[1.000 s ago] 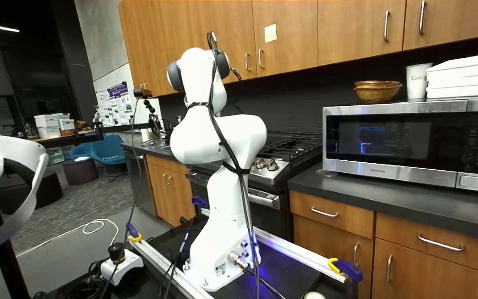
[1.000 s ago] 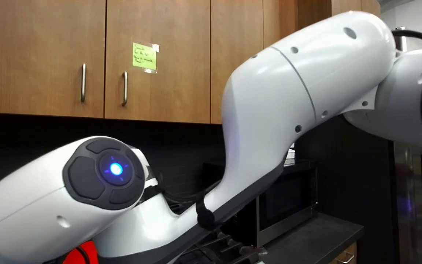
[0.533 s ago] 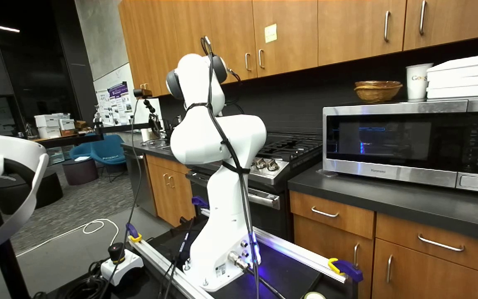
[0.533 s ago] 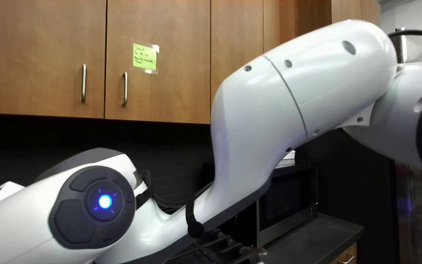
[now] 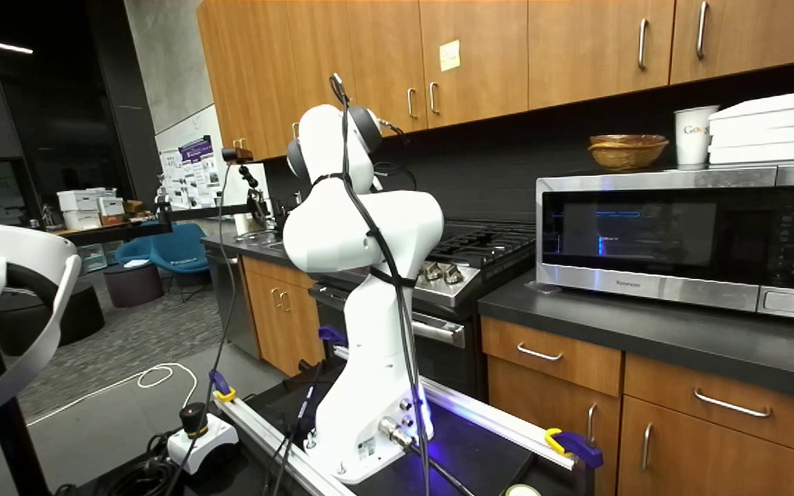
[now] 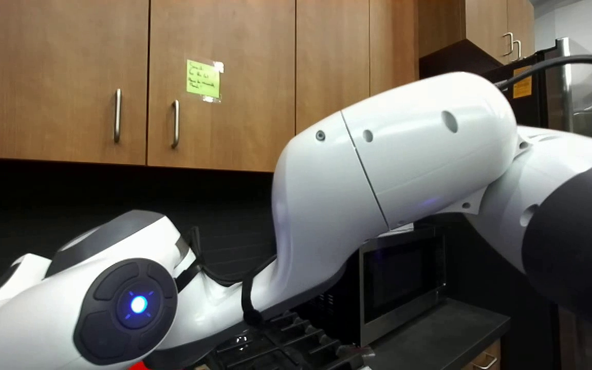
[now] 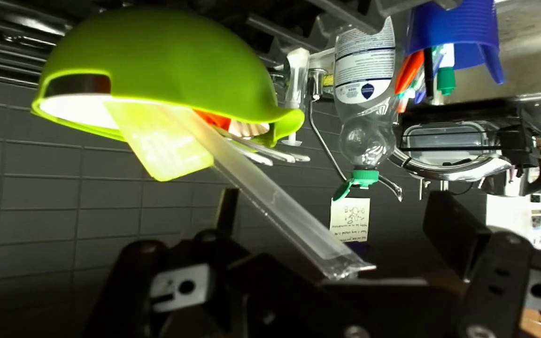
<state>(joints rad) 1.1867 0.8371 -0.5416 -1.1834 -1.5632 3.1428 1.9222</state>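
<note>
Ahead of the gripper (image 7: pixel 334 206): green bowl (image 7: pixel 167 56), one; translucent yellow piece (image 7: pixel 162 145), one; long clear plastic piece (image 7: pixel 270 202), one. Farther ahead of the gripper: clear bottle (image 7: pixel 364 94), one; blue container (image 7: pixel 453 26), one; pens and markers (image 7: pixel 411 70) in it, several, overlapping, exact count unclear; wall note (image 7: pixel 350 217), one. Well apart from the gripper, in an exterior view: microwave (image 5: pixel 652 234), one; white cup (image 5: pixel 693 136), one; purple clamps (image 5: pixel 579 448) in view, three; cupboard sticky note (image 5: pixel 449 55), one.

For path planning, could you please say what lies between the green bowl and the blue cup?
The wrist view shows a clear bottle, a slim tube and a metal pipe between the bowl and cup.
</note>
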